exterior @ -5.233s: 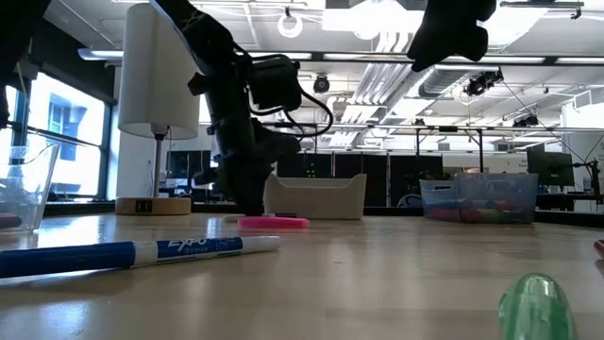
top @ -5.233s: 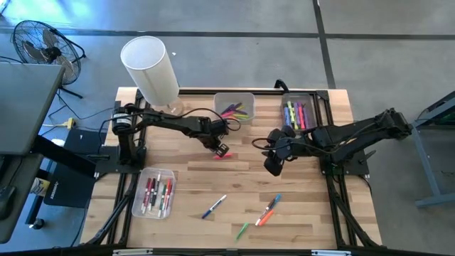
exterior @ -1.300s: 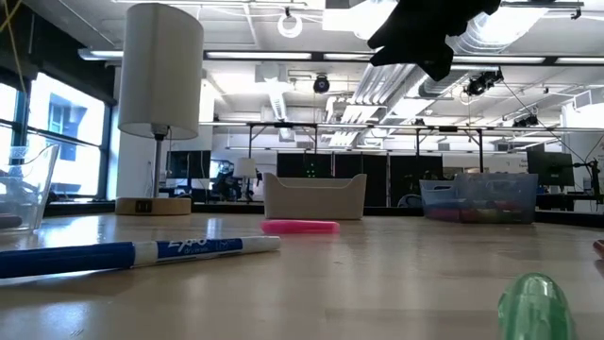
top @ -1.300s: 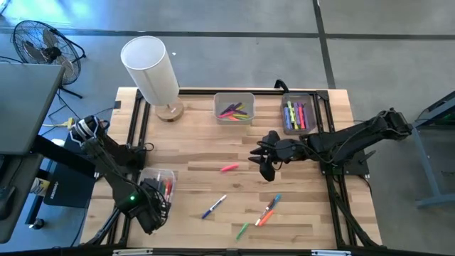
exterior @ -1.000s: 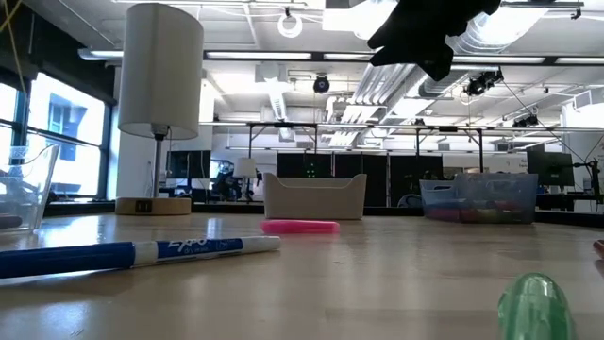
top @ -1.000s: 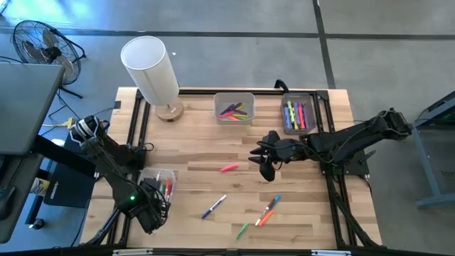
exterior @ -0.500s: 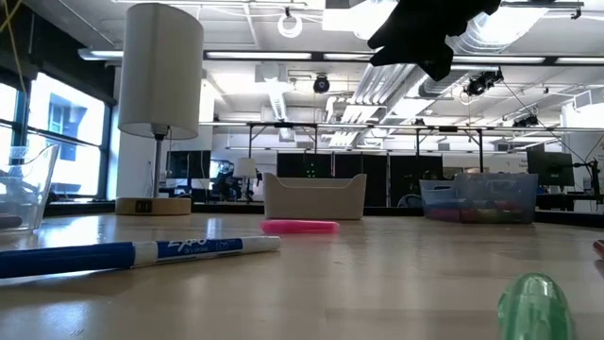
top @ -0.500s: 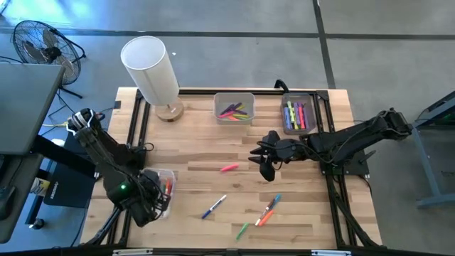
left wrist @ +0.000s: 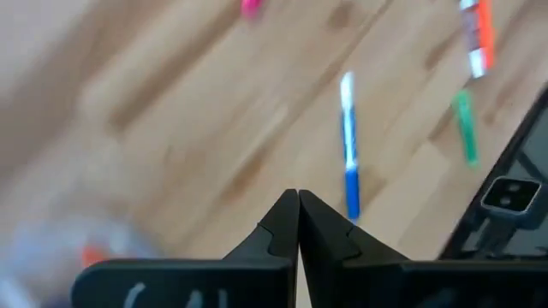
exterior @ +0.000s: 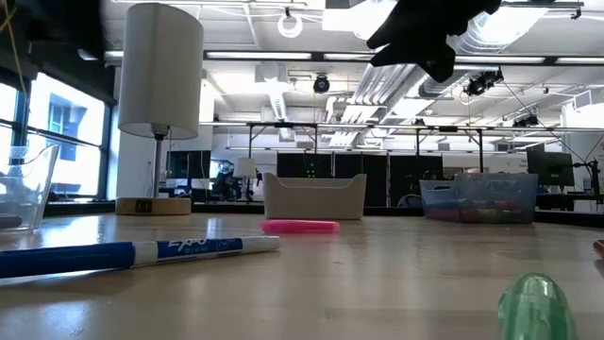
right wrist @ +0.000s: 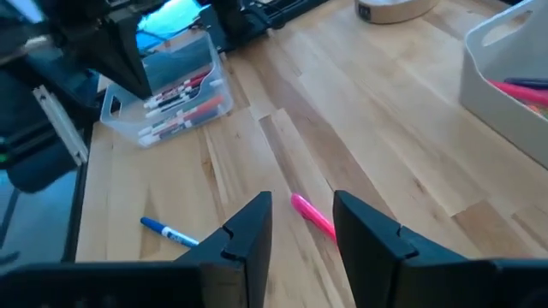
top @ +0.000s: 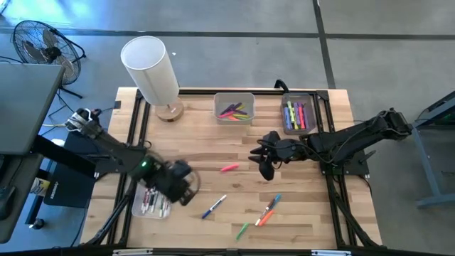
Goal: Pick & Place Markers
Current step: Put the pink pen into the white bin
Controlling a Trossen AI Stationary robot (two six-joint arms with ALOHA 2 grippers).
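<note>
Marker pickup: approach geometry

High view: the left end effector (top: 183,186), fully closed and empty, hangs beside the blue marker (top: 213,206); the right end effector (top: 264,168) is nearer the pink marker (top: 229,168).
Right wrist view: fingers parted, empty; the pink marker lies ahead on the desk (right wrist: 411,171), long axis oblique to the gap.

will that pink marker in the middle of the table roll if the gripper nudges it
Probably: the pink marker looks like a smooth round barrel lying flat on bare wood, with nothing beside it to stop it. It looks short and thin, so likely light and stiff, and may skid sideways.
</note>
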